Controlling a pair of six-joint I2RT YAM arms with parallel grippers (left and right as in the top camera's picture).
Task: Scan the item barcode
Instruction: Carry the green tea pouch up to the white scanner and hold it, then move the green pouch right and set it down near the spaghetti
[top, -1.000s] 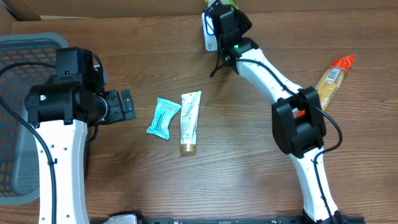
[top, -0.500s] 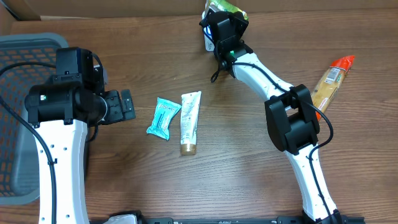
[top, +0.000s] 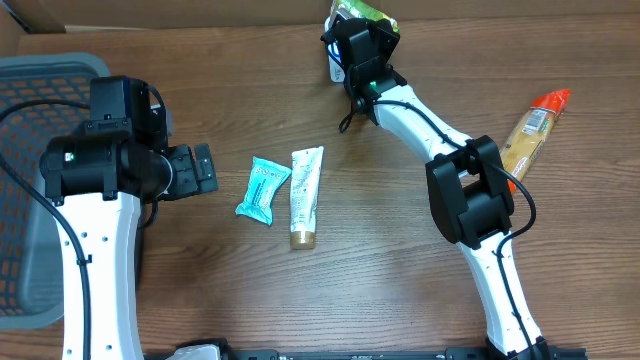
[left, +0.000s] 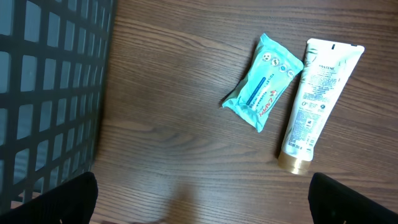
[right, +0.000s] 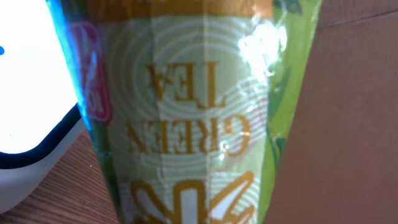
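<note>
green tea pouch (right: 199, 124) just beside scanner (right: 25, 106), far end of table (top: 390, 260) | right jaws clenched on it, left jaws released | I judge it light, crinkly, slick; pinch a flat edge, barcode uncovered

1 tube (top: 306, 195), 3 pkts (top: 263, 188) (top: 535, 125) (right: 199, 112), 1 basket (top: 55, 64)

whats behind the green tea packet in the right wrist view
Behind the green plastic tea packet, a white glowing scanner with a dark rim shows at left and brown cardboard at right. The packet covers the rest of the scanner and whatever lies between.
</note>
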